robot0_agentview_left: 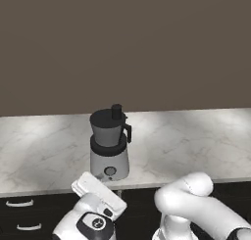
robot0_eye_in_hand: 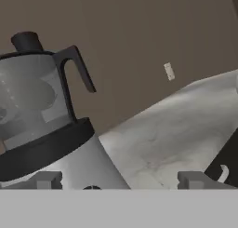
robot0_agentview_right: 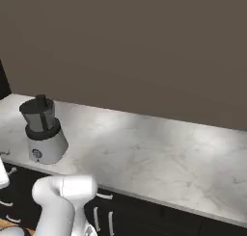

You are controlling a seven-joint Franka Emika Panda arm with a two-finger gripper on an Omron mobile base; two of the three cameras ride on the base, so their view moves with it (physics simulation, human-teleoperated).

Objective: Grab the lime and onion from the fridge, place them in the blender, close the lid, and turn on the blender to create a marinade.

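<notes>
Fingertips (robot0_eye_in_hand: 46, 179) of our gripper (robot0_eye_in_hand: 118, 180) stand wide apart at the bottom of the hand view, holding nothing. Between them, at lower left, is the blender (robot0_eye_in_hand: 46, 129), its knob (robot0_eye_in_hand: 91, 187) just at the bottom edge. The lid (robot0_agentview_left: 112, 115) sits on the jar at upper left. We judge loading and closing done, though the jar's contents are unclear; whether it is on we cannot tell.

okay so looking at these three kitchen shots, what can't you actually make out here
- What the blender holds: its dark jar hides it in both base views, and the hand view gives just blurred shapes behind the wall.
- The gripper: in the hand view the bottom edge cuts off all but the tips of its fingers.
- The knob's setting: too small in the base views, cut by the bottom edge in the hand view.
</notes>
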